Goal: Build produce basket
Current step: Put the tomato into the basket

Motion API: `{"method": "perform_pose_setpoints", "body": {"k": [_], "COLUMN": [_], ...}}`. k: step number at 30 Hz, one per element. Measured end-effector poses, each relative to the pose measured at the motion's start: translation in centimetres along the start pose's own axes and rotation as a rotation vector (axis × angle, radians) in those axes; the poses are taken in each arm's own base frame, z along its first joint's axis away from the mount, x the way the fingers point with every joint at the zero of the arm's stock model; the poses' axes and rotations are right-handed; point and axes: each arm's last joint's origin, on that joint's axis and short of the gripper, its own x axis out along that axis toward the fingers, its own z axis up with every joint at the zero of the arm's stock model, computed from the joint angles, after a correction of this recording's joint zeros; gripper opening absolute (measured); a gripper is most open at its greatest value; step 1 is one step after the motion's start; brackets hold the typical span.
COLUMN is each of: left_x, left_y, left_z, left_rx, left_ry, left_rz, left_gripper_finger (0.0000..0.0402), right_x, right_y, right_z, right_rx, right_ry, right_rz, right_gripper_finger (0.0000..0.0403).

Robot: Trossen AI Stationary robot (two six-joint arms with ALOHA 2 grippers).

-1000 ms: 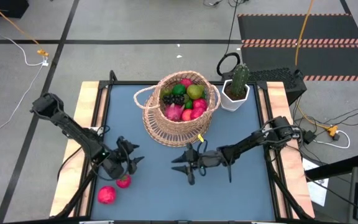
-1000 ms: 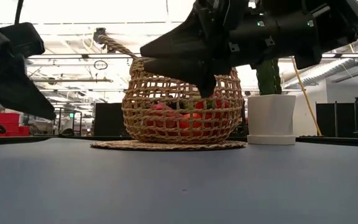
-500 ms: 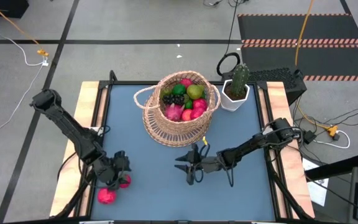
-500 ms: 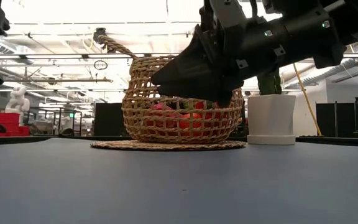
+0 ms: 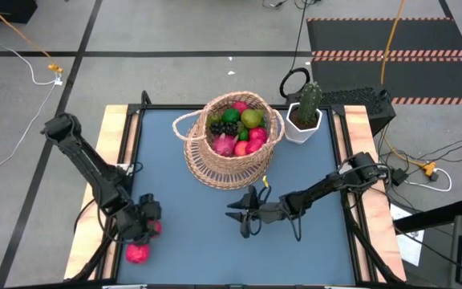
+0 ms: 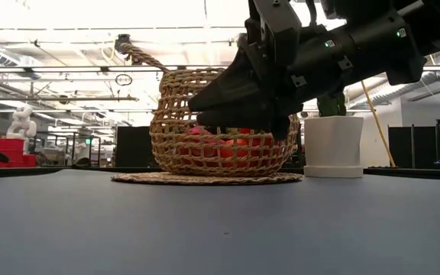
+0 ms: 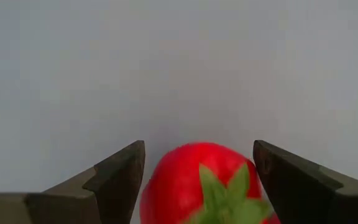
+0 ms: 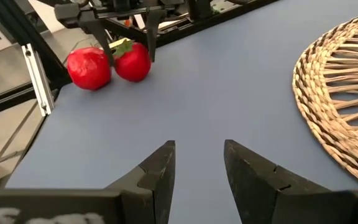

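The woven basket (image 5: pixel 231 156) stands at the table's far middle, full of produce (image 5: pixel 237 132); it also shows in the low view (image 6: pixel 220 137). Two red fruits lie on the table at the near left: one with a green leaf (image 7: pixel 197 180) and a second one (image 5: pixel 137 253) nearer the edge. My left gripper (image 5: pixel 147 225) is open and points down over the leafed fruit (image 8: pixel 132 62), one finger on each side of it. My right gripper (image 5: pixel 243 217) is open and empty above the table's near middle. My left gripper comes at the leafed red fruit from above, with one finger (image 7: pixel 120 177) on each side of it. The fruit rests on the table. I cannot tell whether the fingers touch it.
A white pot with a green cactus (image 5: pixel 303 120) stands right of the basket at the far right. The second red fruit (image 8: pixel 89 67) lies close beside the leafed one. Bare blue table lies between the two grippers and in front of the basket.
My left gripper has gone toward the table's near left corner and down over the leafed red fruit, leaving the low view. My right gripper has barely moved.
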Motion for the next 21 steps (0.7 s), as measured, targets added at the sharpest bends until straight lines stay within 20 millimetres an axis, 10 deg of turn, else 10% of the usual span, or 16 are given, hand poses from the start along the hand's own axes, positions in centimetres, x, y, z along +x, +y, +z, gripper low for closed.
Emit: {"method": "perform_pose_setpoints", "body": {"k": [21], "left_x": [-0.5], "left_y": [1.5], "left_z": [-2.3], "left_rx": [-0.081], "left_ry": [0.223], "left_rz": [0.16], "left_gripper_finger": [0.0296], "right_x": [0.2], "right_y": [-0.5], "right_z": [0.3], "right_rx": [0.072], "right_ry": [-0.008], "right_rz": [-0.016], "right_gripper_finger": [0.013]}}
